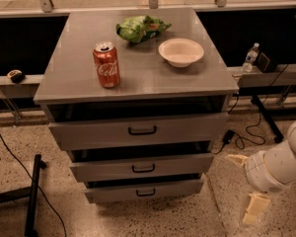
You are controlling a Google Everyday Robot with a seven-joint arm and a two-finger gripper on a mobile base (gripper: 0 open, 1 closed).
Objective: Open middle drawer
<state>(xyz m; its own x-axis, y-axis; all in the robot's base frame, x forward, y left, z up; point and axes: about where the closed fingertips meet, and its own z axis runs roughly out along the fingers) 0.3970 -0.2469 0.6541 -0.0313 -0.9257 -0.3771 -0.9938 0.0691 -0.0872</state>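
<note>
The grey metal cabinet has three drawers stacked in front. The middle drawer has a medium-height front panel with a small black bar handle at its centre. A dark gap shows above its front, and its inside is hidden. My gripper is low at the right, beside the cabinet's lower right corner and apart from it, well to the right of the handle. Its two cream fingers are spread apart and hold nothing.
On the cabinet top stand a red cola can, a white bowl and a green chip bag. The top drawer and the bottom drawer flank the middle one. A water bottle and cables are at the right. A black stand is at the left.
</note>
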